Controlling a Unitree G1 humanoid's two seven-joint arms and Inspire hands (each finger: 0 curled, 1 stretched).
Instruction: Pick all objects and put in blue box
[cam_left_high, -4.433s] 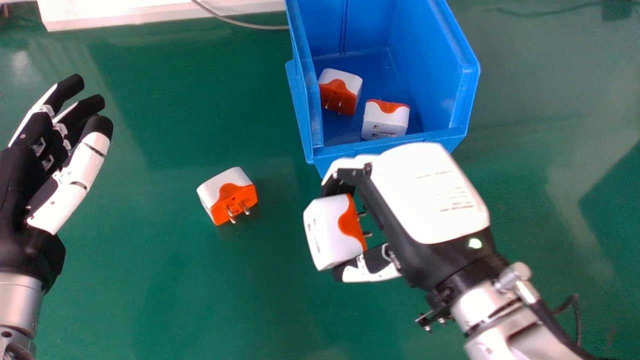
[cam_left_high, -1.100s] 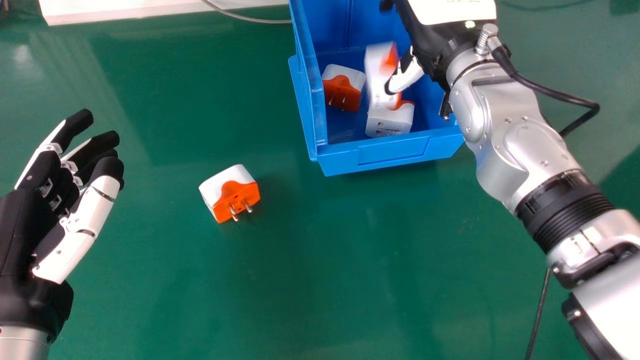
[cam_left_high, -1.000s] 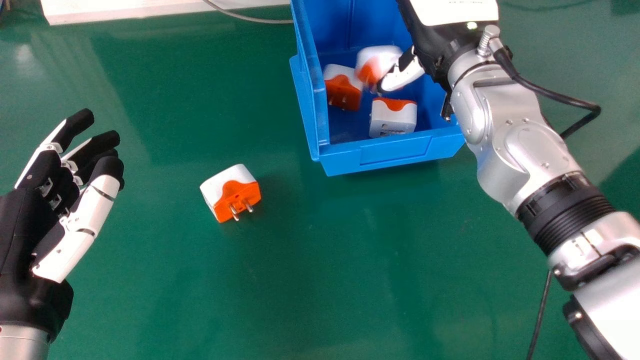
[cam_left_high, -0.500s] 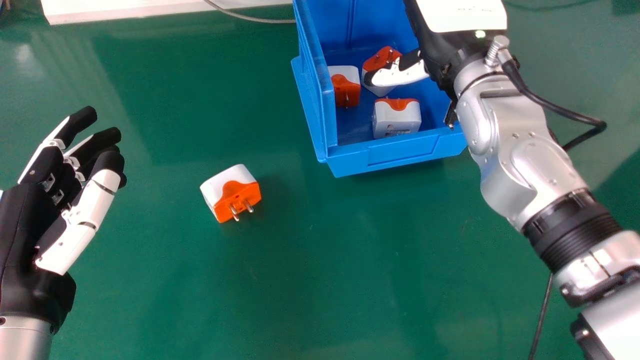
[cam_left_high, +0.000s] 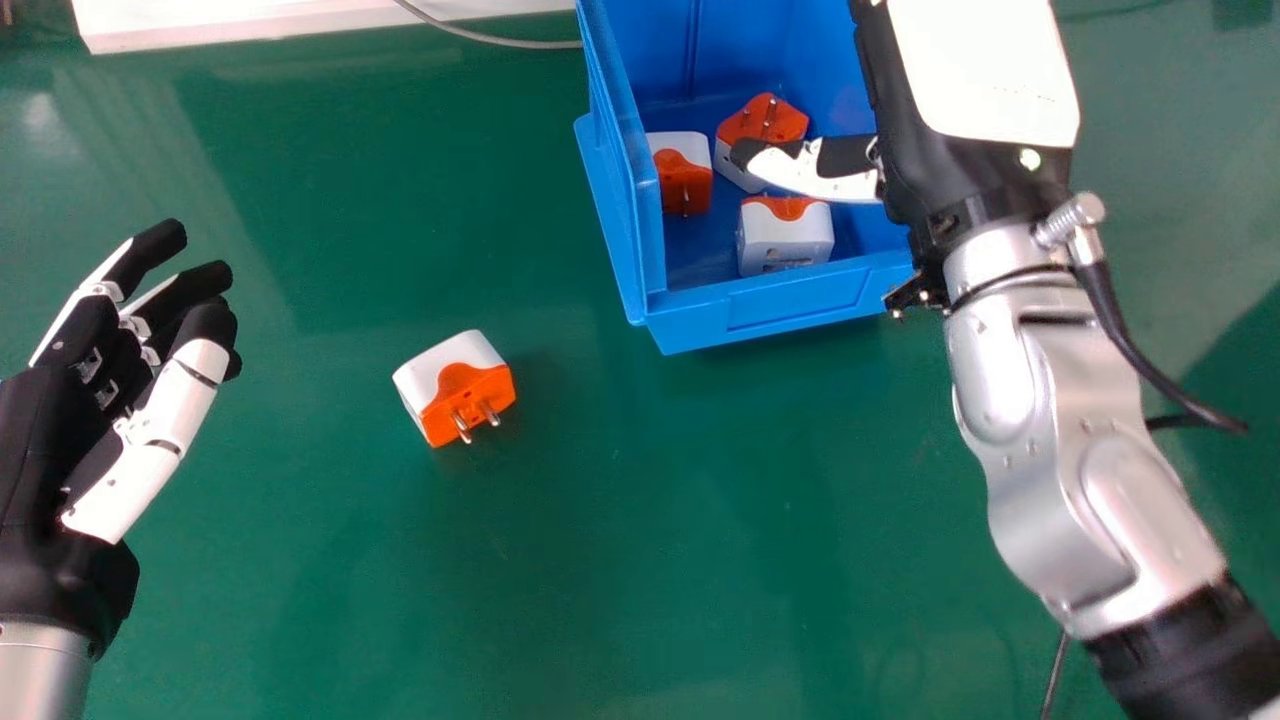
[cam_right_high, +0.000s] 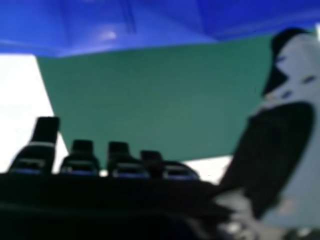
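In the head view my right hand (cam_left_high: 830, 170) is over the right side of the blue box (cam_left_high: 800, 305), its thumb extended across the inside. Three white and orange plug adapters lie in the box: one by the left wall (cam_left_high: 683, 180), one farther back with prongs up (cam_left_high: 765, 120), partly behind the thumb, and one near the front (cam_left_high: 785, 235). A fourth adapter (cam_left_high: 455, 390) rests on the green table left of the box. My left hand (cam_left_high: 150, 400) is open at the left edge. In the right hand view my right hand (cam_right_high: 270, 155) is open, holding nothing.
The green table (cam_left_high: 600, 540) surrounds the box. A grey cable (cam_left_high: 490, 38) runs from a white panel (cam_left_high: 300, 15) at the back toward the box. The box's blue wall (cam_right_high: 115, 30) crosses the right hand view.
The adapter my right hand was carrying has been let go and now lies in the box. Over the last half second, the right hand and forearm have shifted rightward.
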